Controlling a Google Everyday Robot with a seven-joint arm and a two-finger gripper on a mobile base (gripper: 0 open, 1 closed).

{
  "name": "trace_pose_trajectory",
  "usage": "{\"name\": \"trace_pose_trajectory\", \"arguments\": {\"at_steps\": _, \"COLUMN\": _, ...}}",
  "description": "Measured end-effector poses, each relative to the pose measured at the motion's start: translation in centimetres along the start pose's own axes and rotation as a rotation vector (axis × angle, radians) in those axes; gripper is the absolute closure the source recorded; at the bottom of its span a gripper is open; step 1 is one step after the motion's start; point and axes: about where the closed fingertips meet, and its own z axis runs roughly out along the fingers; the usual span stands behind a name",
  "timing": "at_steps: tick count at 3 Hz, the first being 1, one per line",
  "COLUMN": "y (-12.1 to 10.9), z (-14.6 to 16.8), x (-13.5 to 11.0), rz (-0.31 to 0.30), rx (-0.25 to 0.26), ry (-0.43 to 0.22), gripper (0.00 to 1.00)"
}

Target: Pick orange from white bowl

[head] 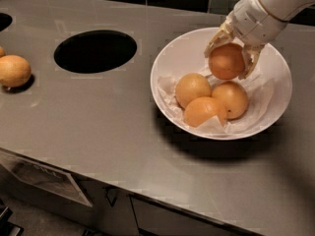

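The white bowl (174, 58) stands on the grey counter at the right, lined with white paper. My gripper (228, 58) reaches in from the upper right and is shut on the orange (225, 62), one finger on each side, holding it just above the others over the bowl's far half. Three more orange fruits lie in the bowl below it: one at the left (192, 89), one at the right (231, 98), one at the front (203, 111).
A dark round hole (95, 51) is cut in the counter left of the bowl. A paler yellowish fruit (14, 71) lies at the far left edge. The counter's front edge runs below, with cabinet fronts under it.
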Motion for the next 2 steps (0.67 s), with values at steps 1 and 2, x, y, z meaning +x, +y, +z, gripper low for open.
{"name": "trace_pose_trajectory", "arguments": {"at_steps": 1, "y": -0.7, "z": -2.0, "x": -1.4, "rz": -0.057, "rx": 0.046, "ry": 0.024, "gripper": 1.0}}
{"name": "trace_pose_trajectory", "arguments": {"at_steps": 2, "y": -0.8, "z": -3.2, "x": -2.2, "rz": -0.086, "rx": 0.072, "ry": 0.038, "gripper": 1.0}}
